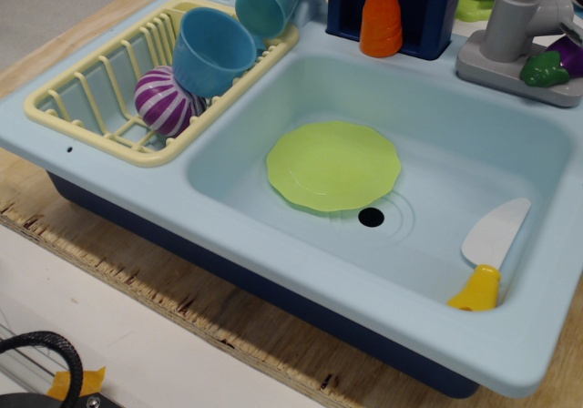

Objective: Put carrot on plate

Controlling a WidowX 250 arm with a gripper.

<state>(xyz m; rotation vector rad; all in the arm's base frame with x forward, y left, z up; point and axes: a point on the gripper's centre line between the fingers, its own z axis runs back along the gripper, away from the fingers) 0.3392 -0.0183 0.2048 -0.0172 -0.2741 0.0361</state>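
Observation:
The orange carrot (381, 15) stands upright on the back rim of the toy sink, against a dark blue block. The lime-green plate (333, 166) lies flat on the sink basin floor, just behind the drain hole (371, 216). The carrot is behind and slightly right of the plate, about a plate's width away. No gripper shows in this view.
A yellow-handled toy knife (489, 255) leans in the basin's right front corner. A cream dish rack (155, 80) at left holds two blue cups (214, 51) and a purple striped ball (167, 99). A grey faucet (519, 35) with a green and purple toy stands back right.

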